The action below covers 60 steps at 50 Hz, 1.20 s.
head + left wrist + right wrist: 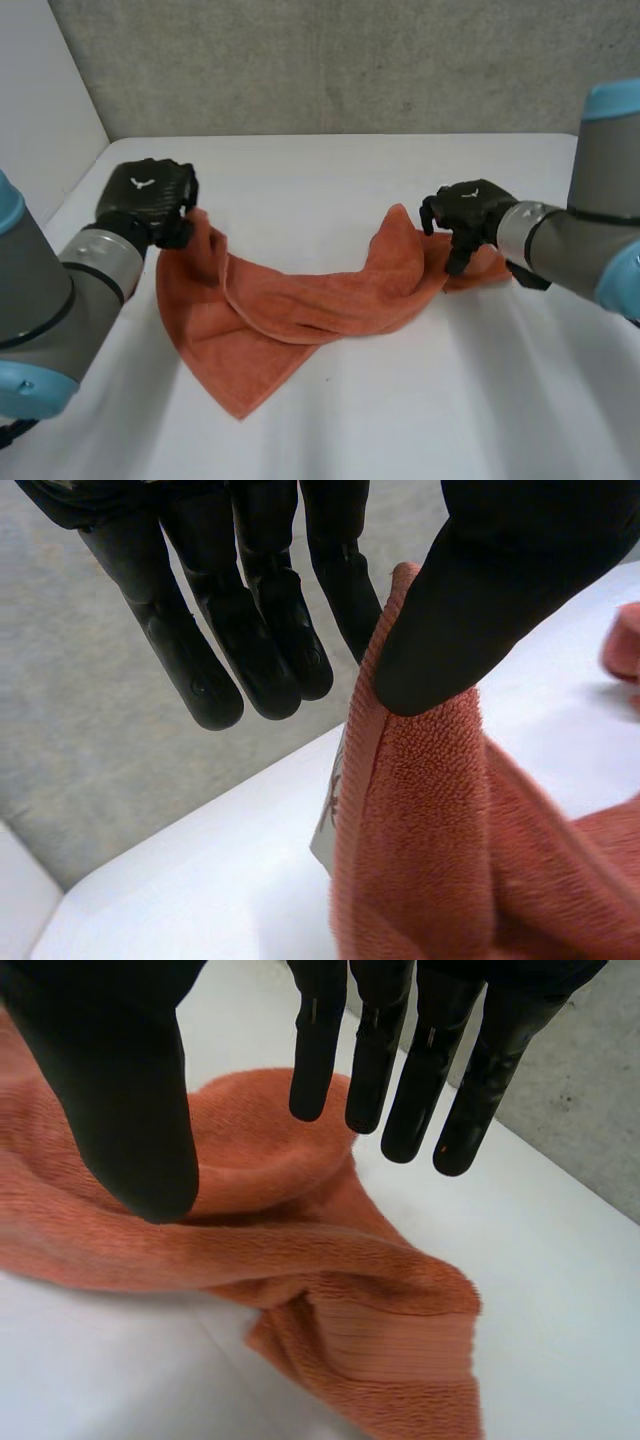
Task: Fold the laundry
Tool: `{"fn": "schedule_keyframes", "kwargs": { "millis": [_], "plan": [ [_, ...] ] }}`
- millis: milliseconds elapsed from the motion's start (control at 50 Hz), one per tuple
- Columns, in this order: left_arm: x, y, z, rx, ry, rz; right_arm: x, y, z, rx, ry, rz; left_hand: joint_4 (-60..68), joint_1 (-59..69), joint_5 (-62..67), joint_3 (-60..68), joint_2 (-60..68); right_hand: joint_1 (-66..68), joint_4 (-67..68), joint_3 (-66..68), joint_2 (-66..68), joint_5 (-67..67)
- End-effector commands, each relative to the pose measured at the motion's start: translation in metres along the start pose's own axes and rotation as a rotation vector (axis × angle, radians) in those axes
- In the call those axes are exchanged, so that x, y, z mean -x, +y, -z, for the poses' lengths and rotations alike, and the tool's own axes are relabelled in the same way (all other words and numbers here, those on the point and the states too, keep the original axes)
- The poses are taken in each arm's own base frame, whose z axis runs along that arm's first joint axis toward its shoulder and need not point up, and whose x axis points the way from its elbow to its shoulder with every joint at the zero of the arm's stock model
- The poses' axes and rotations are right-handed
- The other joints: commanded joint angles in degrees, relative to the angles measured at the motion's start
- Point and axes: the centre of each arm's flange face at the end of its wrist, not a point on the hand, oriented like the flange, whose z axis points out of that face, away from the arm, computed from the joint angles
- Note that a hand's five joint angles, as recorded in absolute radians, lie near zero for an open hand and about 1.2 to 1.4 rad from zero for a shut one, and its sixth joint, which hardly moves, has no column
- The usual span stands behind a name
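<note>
One orange towel (300, 310) lay crumpled across the middle of the white table (420, 430). It stretched in a loose band from near the left edge toward the right edge, with one corner pointing at the near edge. The left hand (148, 195), close to the left edge, pinched the towel's hemmed end between its thumb and the nearest finger and held that end up off the table. Its other fingers (205, 670) stood straight and clear of the cloth. A small white label (325, 830) hung from the hem just below the pinch. The right hand (468, 208) hung over the towel's other end, toward the right edge. Its fingers (318, 1070) were straight and set wide from the thumb, holding nothing, with a raised fold of cloth beneath the gap. A grey wall (350, 60) stood behind the far edge.
</note>
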Motion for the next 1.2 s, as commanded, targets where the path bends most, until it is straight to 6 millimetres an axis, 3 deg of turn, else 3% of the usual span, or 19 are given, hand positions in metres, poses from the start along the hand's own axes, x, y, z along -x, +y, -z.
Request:
{"fn": "schedule_keyframes", "kwargs": {
  "millis": [20, 120, 220, 380, 400, 460, 500, 520, 560, 580, 600, 620, 640, 720, 820, 940, 1020, 1120, 1200],
  "plan": [
    [0.016, 0.000, -0.004, -0.001, -0.044, 0.003, 0.017, 0.029, 0.019, -0.064, 0.015, -0.022, 11.50, 15.72, 15.19, 11.70, 11.46, 0.50, -3.79, -3.96, -4.41, -4.27],
    [0.015, 0.001, -0.003, 0.001, -0.042, 0.003, 0.021, 0.040, 0.011, -0.094, 0.022, -0.021, 11.50, 15.72, 15.19, 11.70, 11.46, 1.50, -2.79, -2.96, -3.41, -3.27],
    [0.014, 0.002, -0.002, 0.005, -0.040, 0.003, 0.027, 0.067, -0.012, -0.032, -0.003, -0.030, 11.50, 15.72, 15.19, 11.70, 11.46, 1.84, -2.45, -2.62, -3.07, -2.93],
    [0.014, 0.002, -0.002, 0.006, -0.040, 0.003, 0.031, 0.080, -0.030, -0.006, -0.015, -0.029, 11.50, 15.72, 15.19, 11.70, 11.46, 5.54, 1.25, 1.08, 0.63, 0.77],
    [0.014, 0.002, -0.002, 0.005, -0.040, 0.005, 0.031, 0.080, -0.032, -0.007, -0.013, -0.028, 11.50, 15.72, 15.19, 11.70, 11.46, 9.20, 4.91, 4.74, 4.29, 4.44],
    [0.014, 0.000, -0.001, 0.000, -0.043, 0.003, 0.027, 0.076, -0.037, -0.026, 0.000, -0.032, 11.50, 15.72, 15.19, 11.70, 11.46, 48.90, 44.61, 44.44, 43.99, 44.14],
    [0.015, -0.003, 0.000, -0.009, -0.044, 0.003, 0.023, 0.072, -0.037, -0.039, 0.017, -0.033, 11.50, 15.72, 15.19, 11.70, 11.46, 49.05, 44.76, 44.59, 44.14, 44.28],
    [0.015, -0.003, 0.000, -0.009, -0.044, 0.003, 0.021, 0.068, -0.035, -0.053, 0.027, -0.031, 11.50, 15.72, 15.19, 11.70, 11.46, 49.05, 44.76, 44.59, 44.14, 44.28],
    [0.017, -0.013, 0.004, -0.039, -0.052, 0.002, 0.008, 0.040, -0.018, -0.124, 0.079, -0.019, 11.50, 15.72, 15.19, 11.70, 11.46, 49.05, 44.76, 44.59, 44.14, 44.28],
    [0.019, -0.020, 0.006, -0.060, -0.058, 0.001, 0.000, 0.010, 0.003, -0.204, 0.117, -0.004, 11.50, 15.72, 15.19, 11.70, 11.46, 49.05, 44.76, 44.59, 44.14, 44.28],
    [0.020, -0.024, 0.008, -0.071, -0.061, 0.000, 0.000, 0.010, 0.003, -0.205, 0.117, -0.004, 11.50, 15.72, 15.19, 11.70, 11.46, 49.05, 44.76, 44.59, 44.14, 44.28],
    [0.020, -0.027, 0.009, -0.080, -0.063, 0.000, -0.004, -0.005, 0.014, -0.247, 0.135, 0.003, 11.50, 15.72, 15.19, 11.70, 11.46, 49.05, 44.76, 44.59, 44.14, 44.28],
    [0.021, -0.031, 0.011, -0.092, -0.067, -0.002, -0.017, -0.035, 0.043, -0.326, 0.181, 0.020, 11.50, 15.72, 15.19, 11.70, 11.46, 49.05, 44.76, 44.59, 44.14, 44.28],
    [0.026, -0.051, 0.023, -0.149, -0.080, -0.006, -0.034, -0.058, 0.077, -0.296, 0.204, 0.030, 11.50, 15.72, 15.19, 11.70, 11.46, 49.05, 44.76, 44.59, 44.14, 44.28],
    [0.027, -0.065, 0.041, -0.151, -0.079, -0.006, -0.046, -0.061, 0.105, -0.119, 0.145, 0.068, 11.50, 15.72, 15.19, 11.70, 11.46, 49.05, 44.76, 44.59, 44.14, 44.28],
    [0.022, -0.057, 0.051, -0.087, -0.048, -0.005, -0.059, -0.047, 0.113, 0.066, 0.096, 0.165, 11.50, 15.72, 15.19, 11.70, 11.46, 49.05, 44.76, 44.59, 44.14, 44.28],
    [0.016, -0.046, 0.051, -0.053, -0.014, -0.004, -0.068, -0.045, 0.099, 0.083, 0.093, 0.183, 11.50, 15.72, 15.19, 11.70, 11.46, 49.05, 44.76, 44.59, 44.14, 44.28],
    [0.010, -0.019, 0.035, 0.027, 0.018, -0.001, -0.073, -0.012, 0.050, 0.175, 0.020, 0.141, 11.50, 15.72, 15.19, 11.70, 11.46, 49.05, 44.76, 44.59, 44.14, 44.28],
    [0.006, 0.007, 0.014, 0.093, 0.031, -0.002, -0.062, 0.006, 0.005, 0.197, -0.019, 0.154, 11.50, 15.72, 15.19, 11.70, 11.46, 49.05, 44.76, 44.59, 44.14, 44.28]
  ]
}}
